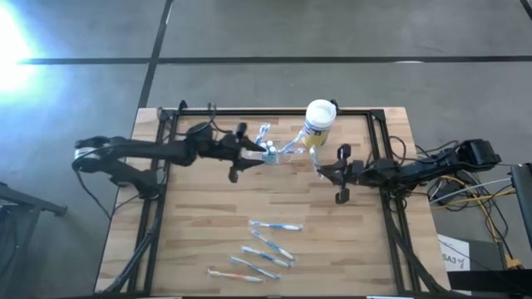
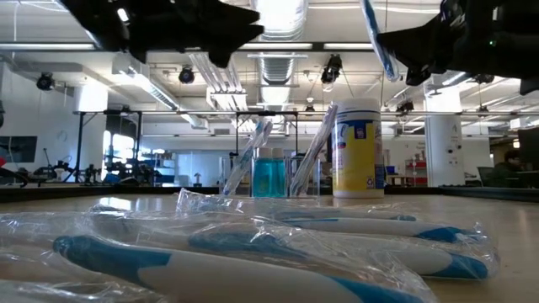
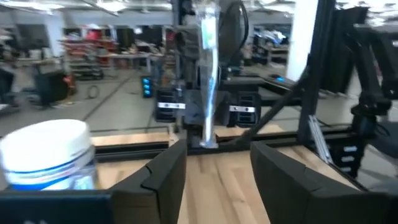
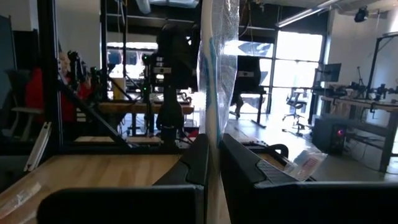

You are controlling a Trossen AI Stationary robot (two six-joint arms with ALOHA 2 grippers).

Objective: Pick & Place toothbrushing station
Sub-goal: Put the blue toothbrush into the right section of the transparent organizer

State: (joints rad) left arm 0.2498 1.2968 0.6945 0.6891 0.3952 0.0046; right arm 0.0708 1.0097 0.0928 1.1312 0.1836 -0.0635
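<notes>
The toothbrushing station [image 1: 273, 152], a low clear holder, is seen near the far edge of the bench [image 1: 191, 241], just beside the white canister [image 1: 318, 123] with the yellow label. In the low view the station [image 2: 271, 177] is shown holding something blue inside, with two wrapped toothbrushes [image 2: 253, 156] standing tilted in it, leaning apart. Its outline is hard to make out from above, and its long axis cannot be told.

The left gripper [image 1: 259, 154] is held high above the station, its fingers [image 3: 163, 177] spread apart and holding nothing; an upright wrapped brush [image 3: 207, 74] is seen between and beyond them.

The right gripper [image 1: 320, 173] is placed near the canister, its fingers [image 4: 198, 163] pressed together on a wrapped toothbrush [image 4: 214, 68] that stands upright between them.

Five more wrapped toothbrushes [image 1: 264, 249] are laid flat on the near part of the bench, well apart from the station; in the low view they are cut off at the near edge.
</notes>
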